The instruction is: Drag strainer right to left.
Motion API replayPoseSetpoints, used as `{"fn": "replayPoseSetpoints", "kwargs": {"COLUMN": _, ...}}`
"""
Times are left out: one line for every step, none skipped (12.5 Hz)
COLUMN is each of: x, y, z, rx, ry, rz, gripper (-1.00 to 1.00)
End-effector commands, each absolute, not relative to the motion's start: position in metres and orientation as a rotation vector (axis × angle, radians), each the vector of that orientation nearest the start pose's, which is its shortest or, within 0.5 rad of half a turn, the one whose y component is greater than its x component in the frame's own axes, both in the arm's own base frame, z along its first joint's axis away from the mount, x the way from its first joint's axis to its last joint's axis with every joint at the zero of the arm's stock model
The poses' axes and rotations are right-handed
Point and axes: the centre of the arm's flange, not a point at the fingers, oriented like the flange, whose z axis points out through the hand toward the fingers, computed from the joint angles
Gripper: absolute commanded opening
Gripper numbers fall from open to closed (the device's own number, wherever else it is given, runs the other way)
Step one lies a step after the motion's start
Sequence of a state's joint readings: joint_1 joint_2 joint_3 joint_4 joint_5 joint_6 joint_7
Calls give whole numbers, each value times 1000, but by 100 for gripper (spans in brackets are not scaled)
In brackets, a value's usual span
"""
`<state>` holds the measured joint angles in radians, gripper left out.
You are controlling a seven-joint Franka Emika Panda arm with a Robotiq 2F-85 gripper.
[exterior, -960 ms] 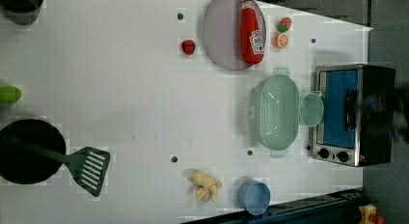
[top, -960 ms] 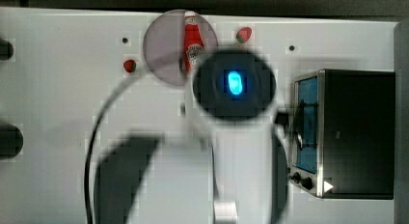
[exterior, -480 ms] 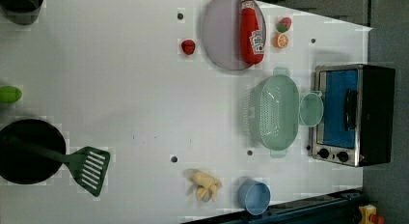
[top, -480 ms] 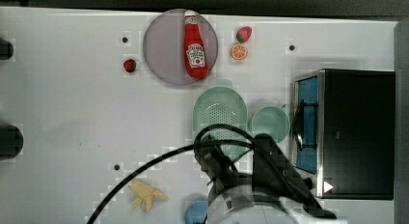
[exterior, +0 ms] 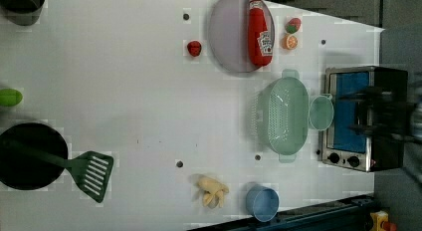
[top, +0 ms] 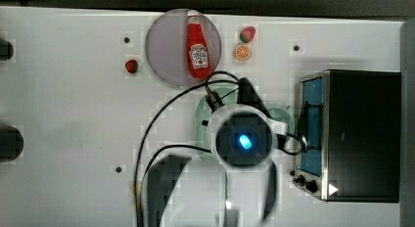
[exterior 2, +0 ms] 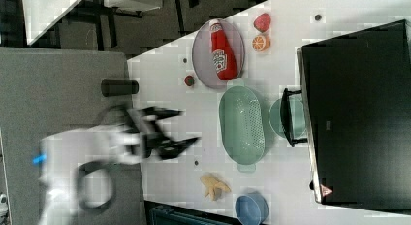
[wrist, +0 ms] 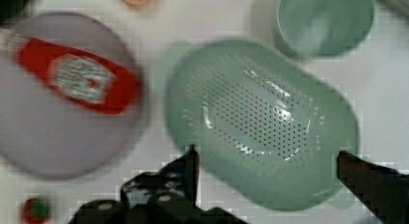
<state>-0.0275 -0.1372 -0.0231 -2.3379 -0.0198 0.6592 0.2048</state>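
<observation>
White tabletop (exterior: pixel 124 91) carries a black toaster oven (exterior: pixel 363 119) at the left view's right. Just beside it stands a small green bowl (exterior: pixel 321 112), touching the pale green strainer (exterior: pixel 283 115) — below the grey-lilac plate (exterior: pixel 229 34) with its ketchup bottle (exterior: pixel 260 31). The gripper (wrist: pixel 265 161) hangs above the strainer, fingers (wrist: pixel 190 161) spread wide, holding nothing.

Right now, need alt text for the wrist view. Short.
The open gripper hangs above a pale green perforated strainer on a white table, its fingertips apart and empty. Beside the strainer are a small green bowl and a grey-lilac plate holding a ketchup bottle.
</observation>
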Motion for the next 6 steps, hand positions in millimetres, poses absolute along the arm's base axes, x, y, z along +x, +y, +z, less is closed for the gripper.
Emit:
{"fn": "replayPoseSetpoints", "kwargs": {"x": 472, "y": -20, "z": 314, "rx": -2571, "ry": 1834, "rz": 28, "gripper": 100}}
{"fn": "replayPoseSetpoints", "kwargs": {"x": 473, "y": -18, "z": 289, "rx": -2504, "ry": 1914, "rz": 8, "gripper": 100}}
{"fn": "replayPoseSetpoints", "kwargs": {"x": 475, "y": -17, "z": 266, "rx": -2444, "ry": 1986, "rz": -2, "gripper": 100}}
{"fn": "replayPoseSetpoints", "kwargs": {"x": 476, "y": -12, "z": 244, "rx": -2398, "ry": 2047, "rz": 5, "gripper": 100}}
{"fn": "replayPoseSetpoints", "kwargs": {"x": 475, "y": -6, "z": 222, "rx": -2341, "ry": 2124, "rz": 19, "gripper": 100}}
{"fn": "replayPoseSetpoints", "kwargs": {"x": 475, "y": 3, "z": 203, "rx": -2277, "ry": 2189, "rz": 18, "gripper": 100}}
